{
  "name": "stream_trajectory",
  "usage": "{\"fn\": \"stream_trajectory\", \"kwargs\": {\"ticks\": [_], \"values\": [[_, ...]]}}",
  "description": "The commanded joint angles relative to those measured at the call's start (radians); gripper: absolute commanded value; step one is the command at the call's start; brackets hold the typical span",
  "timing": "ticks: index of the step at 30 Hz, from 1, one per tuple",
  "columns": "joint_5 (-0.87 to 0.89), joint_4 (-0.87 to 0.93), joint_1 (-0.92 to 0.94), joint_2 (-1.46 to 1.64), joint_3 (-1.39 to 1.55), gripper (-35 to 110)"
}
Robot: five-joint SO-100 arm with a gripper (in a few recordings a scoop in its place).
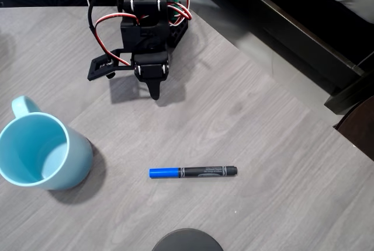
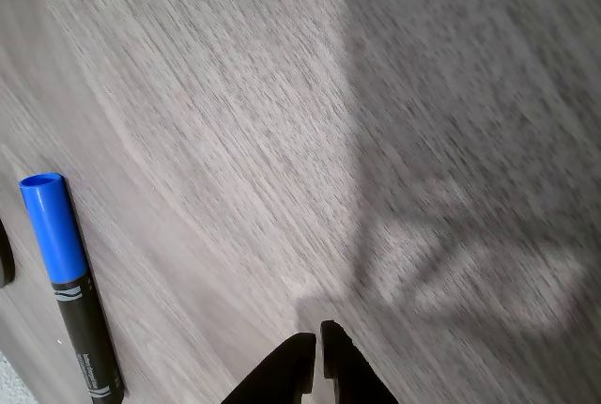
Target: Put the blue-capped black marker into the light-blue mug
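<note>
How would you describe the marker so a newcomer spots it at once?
On the grey wood-grain table, look to the right of the light-blue mug in the overhead view. The marker lies flat there, the one slim thing around: black barrel, bright blue cap toward the mug.

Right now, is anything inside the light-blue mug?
In the overhead view the light-blue mug looks empty: its pale inner wall and floor show. The near wall hides a little of the floor. The marker lies on the table, apart from it.
</note>
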Motion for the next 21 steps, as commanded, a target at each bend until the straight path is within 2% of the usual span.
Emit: {"fn": "stream_trajectory", "kwargs": {"ticks": [1, 21], "values": [[-0.006, 0.009, -0.002, 0.026, 0.002, 0], [-0.018, -0.003, -0.003, 0.026, 0.002, 0]]}}
